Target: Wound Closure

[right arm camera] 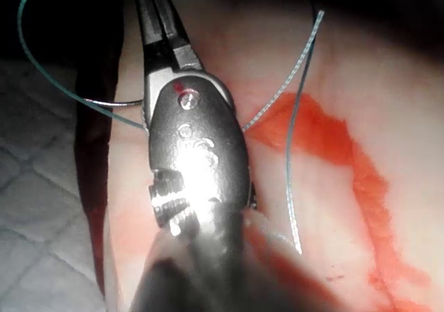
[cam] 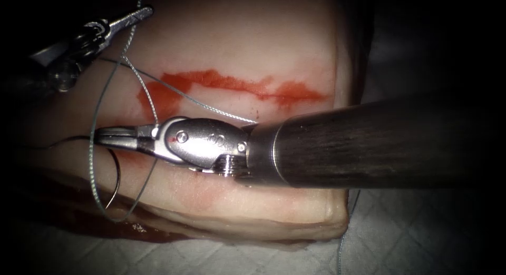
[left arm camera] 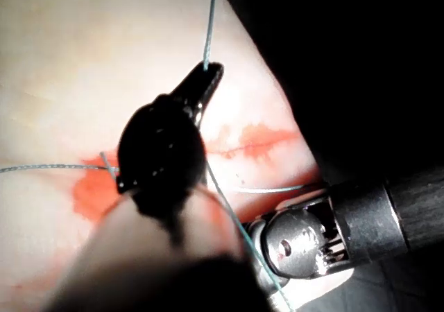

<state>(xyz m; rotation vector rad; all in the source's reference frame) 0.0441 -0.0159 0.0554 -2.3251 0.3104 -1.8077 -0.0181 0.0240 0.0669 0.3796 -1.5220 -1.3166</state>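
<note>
Tissue (cam: 237, 48): pale block on a white quilted cloth (cam: 421, 238); cut (cam: 237, 85) marked by red fluid, running left to right.
Right claw (cam: 113, 136): in front of the cut's left end, jaws together; whether it grips the thread cannot be told.
Left claw (cam: 139, 13): upper left, jaws clamped on the thread (cam: 153, 101).
Thread: runs from the left claw down across the cut's left end, looping near the right claw.
Needle (cam: 113, 180): thin dark curve off the tissue's front edge, beneath the right claw; held by neither

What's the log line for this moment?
left gripper: shut on thread | right gripper: shut, hold unclear | needle: beside right gripper, seemingly outside tissue
</note>
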